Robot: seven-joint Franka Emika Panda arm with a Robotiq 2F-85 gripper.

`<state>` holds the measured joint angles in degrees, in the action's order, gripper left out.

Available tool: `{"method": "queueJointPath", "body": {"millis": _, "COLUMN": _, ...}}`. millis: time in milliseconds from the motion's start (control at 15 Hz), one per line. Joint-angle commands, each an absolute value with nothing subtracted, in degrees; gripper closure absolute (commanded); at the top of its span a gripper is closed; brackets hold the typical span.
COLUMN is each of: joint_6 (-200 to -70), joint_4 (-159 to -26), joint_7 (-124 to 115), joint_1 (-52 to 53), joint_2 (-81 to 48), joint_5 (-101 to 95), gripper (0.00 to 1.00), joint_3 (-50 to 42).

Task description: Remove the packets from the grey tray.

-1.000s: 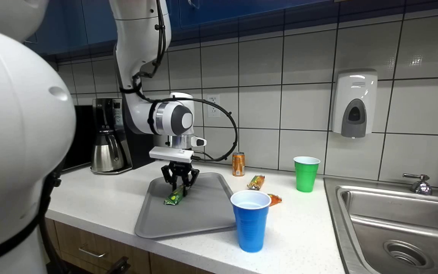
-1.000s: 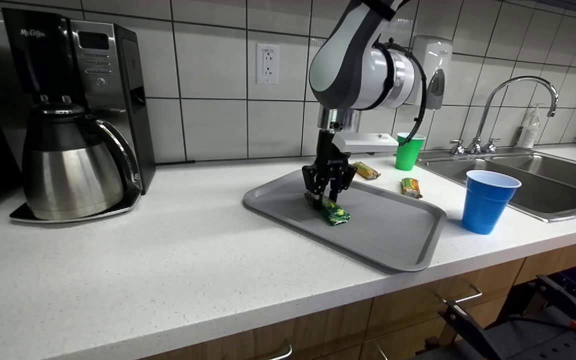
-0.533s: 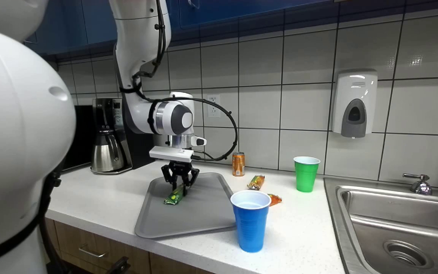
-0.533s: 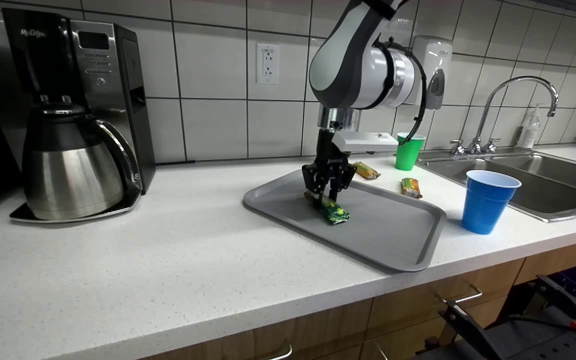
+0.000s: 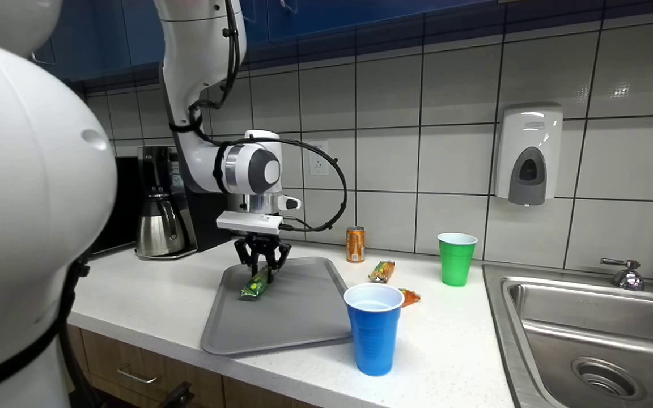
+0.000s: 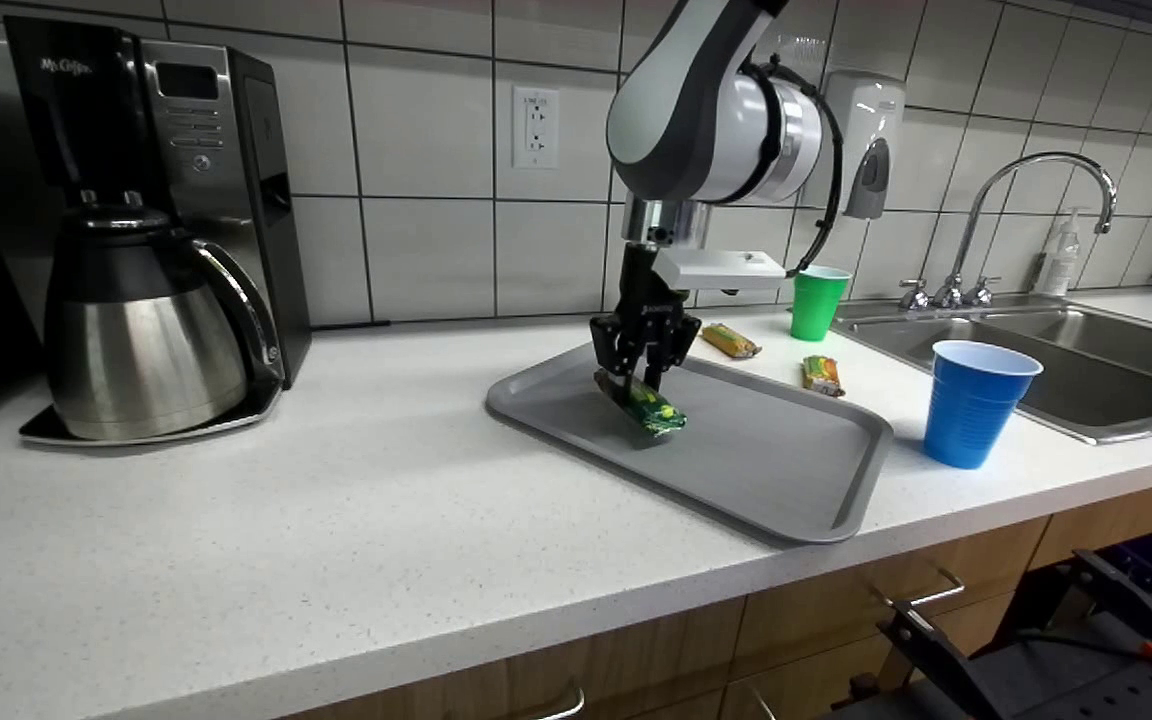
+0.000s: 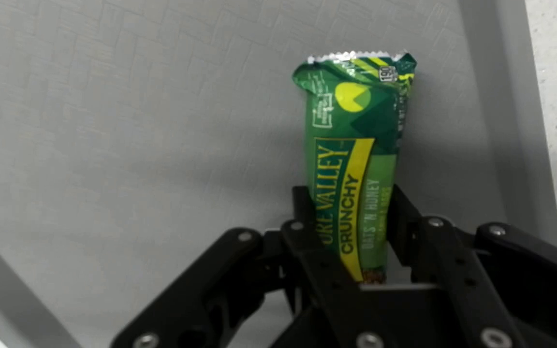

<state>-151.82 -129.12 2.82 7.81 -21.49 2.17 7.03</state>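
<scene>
My gripper (image 5: 262,273) is shut on the green packet (image 5: 254,285), with a finger on each long side. The green packet also shows in an exterior view (image 6: 654,408), slightly tilted and just above the grey tray (image 6: 766,470). In the wrist view the green packet (image 7: 353,145) lies between the fingers (image 7: 348,212) and its lower end is partly hidden by them. A golden packet (image 5: 382,272) and an orange packet (image 6: 822,375) lie on the counter beside the tray. The orange packet is partly hidden by the blue cup in an exterior view (image 5: 410,297).
A blue cup (image 5: 374,334) stands at the tray's corner. A green cup (image 5: 457,260) and an orange can (image 5: 355,245) stand near the wall. A steel sink (image 6: 1096,390) is beyond the cups. A coffee maker (image 6: 151,300) stands on the tray's other side.
My gripper has risen slightly and shifted a little left in both exterior views. The green packet has moved with it, off the tray's surface. The other packets and cups have not moved.
</scene>
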Motion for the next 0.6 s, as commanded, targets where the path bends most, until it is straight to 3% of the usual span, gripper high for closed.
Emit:
{"method": "queueJointPath", "body": {"millis": 0, "joint_6": -150.4, "joint_4": -129.5, "joint_7": 1.3, "joint_1": 9.1, "joint_2": -19.1, "joint_5": 0.7, "gripper": 0.85, "joint_3": 7.4}}
{"method": "queueJointPath", "body": {"millis": 533, "joint_6": -149.8, "joint_4": -128.8, "joint_7": 0.3, "joint_1": 12.3, "joint_2": -17.1, "joint_5": 0.2, "gripper": 0.85, "joint_3": 8.5}}
